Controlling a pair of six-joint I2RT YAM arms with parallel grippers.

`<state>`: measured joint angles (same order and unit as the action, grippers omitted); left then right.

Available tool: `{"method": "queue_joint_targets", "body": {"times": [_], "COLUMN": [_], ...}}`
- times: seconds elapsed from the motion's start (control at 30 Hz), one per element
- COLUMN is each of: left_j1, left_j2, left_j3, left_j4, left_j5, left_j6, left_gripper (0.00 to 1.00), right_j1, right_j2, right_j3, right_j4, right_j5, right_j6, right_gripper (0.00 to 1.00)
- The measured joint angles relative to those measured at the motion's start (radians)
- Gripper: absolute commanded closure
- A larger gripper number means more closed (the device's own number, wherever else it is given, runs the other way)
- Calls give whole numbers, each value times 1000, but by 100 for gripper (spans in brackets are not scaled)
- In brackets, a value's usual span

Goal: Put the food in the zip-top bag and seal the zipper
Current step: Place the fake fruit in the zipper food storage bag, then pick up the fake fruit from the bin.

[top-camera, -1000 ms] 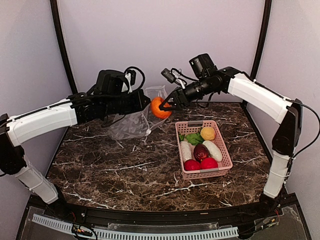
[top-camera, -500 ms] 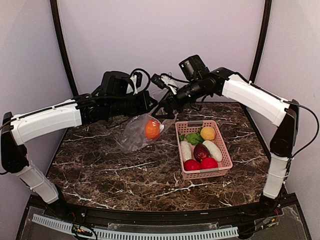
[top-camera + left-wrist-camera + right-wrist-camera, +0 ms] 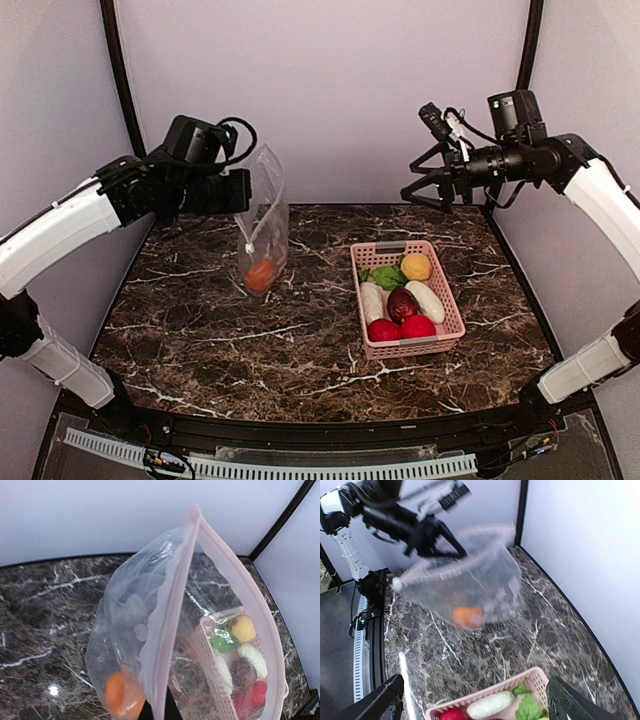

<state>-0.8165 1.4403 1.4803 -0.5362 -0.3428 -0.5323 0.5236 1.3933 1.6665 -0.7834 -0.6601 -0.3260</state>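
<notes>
Fingers of the right gripper point(image 3: 408, 183) are spread wide and empty, held high at the far right. The food point(image 3: 403, 303) lies below it and nearer the bases, in the pink basket point(image 3: 456, 312), whose long axis runs front to back. The left gripper point(image 3: 244, 190) pinches the zip-top bag point(image 3: 270, 215) by its mouth edge, and the bag hangs well to the left with one orange ball point(image 3: 260, 274) inside.

Pink plastic mesh basket point(image 3: 410, 347), rectangular, standing on the right half of the table, its long side running front to back. Table point(image 3: 220, 330): dark brown marble-look top with white veining, edged on the near side by a black rail point(image 3: 330, 432) and a white slotted strip point(image 3: 300, 467). Pale lilac walls point(image 3: 330, 90) behind and to both sides, with black posts point(image 3: 125, 90) at the rear corners.
</notes>
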Motion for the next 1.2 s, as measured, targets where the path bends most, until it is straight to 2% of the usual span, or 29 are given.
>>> {"method": "queue_joint_targets", "body": {"times": [0.17,0.37,0.57,0.83,1.03,1.2], "left_j1": [16,25,25,25,37,69], "left_j2": [-19,44,108,168,213,179], "left_j3": [217,229,73,85,74,-88], "left_j4": [-202,-322,-288,-208,-80,103], "left_j5": [-109,-98,21,128,234,342], "left_j6": [119,178,189,328,421,394], "left_gripper": [99,99,99,99,99,99], "right_j1": [-167,-192,-192,-192,-192,-190], "right_j2": [-27,-13,7,100,207,267], "right_j3": [-183,-371,-416,-416,-372,-308], "right_j4": [-6,-54,-51,-36,-32,-33], "right_j5": [-9,102,195,299,369,422], "right_j6": [-39,-133,-160,-159,-167,-179], "right_gripper": [10,18,23,26,28,28]}}
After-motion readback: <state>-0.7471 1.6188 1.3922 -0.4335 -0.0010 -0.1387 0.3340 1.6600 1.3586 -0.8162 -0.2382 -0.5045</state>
